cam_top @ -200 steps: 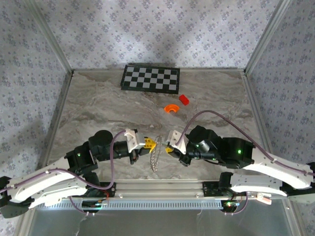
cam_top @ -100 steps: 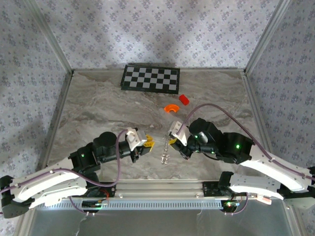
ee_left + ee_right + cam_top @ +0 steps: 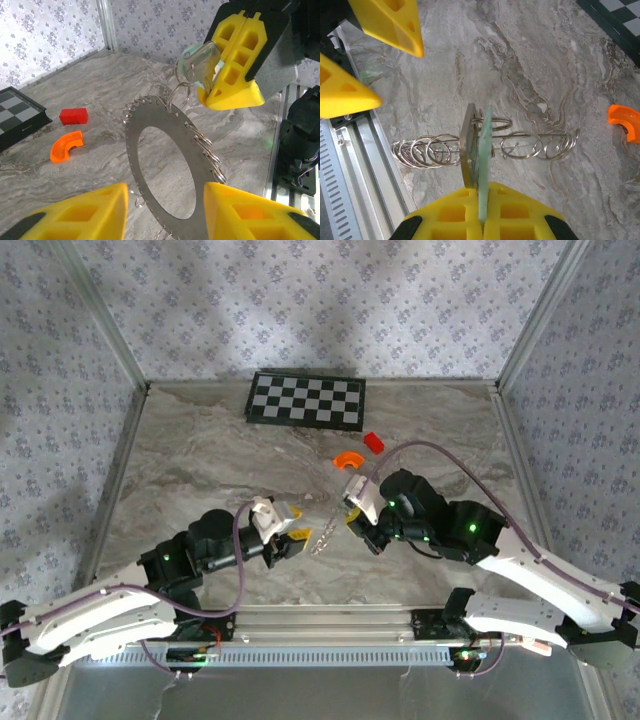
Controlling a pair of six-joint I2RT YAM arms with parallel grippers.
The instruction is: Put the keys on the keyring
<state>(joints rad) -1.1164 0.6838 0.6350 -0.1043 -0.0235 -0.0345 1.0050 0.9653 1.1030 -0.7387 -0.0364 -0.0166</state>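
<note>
Left gripper (image 3: pixel 295 525): jaws partly open, holding nothing. In the left wrist view its yellow fingers (image 3: pixel 80 215) stand on either side of the keyring (image 3: pixel 165 160), a toothed metal disc fringed with wire rings, with a gap only on the left.

Right gripper (image 3: pixel 220 70): jaws closed on a key (image 3: pixel 200 62), which has a pale green piece pressed flat against it. A ring runs from the key's head to the disc.

The keyring sits between the two grippers, over the near middle of the marble table (image 3: pixel 200 460). I cannot tell if its lower edge touches the table.

Farther back and well apart from the grippers are an orange curved piece (image 3: pixel 348 460), a red block (image 3: pixel 373 442) and a checkerboard (image 3: pixel 306 400).

The key's blade is hidden inside the fingers.
</note>
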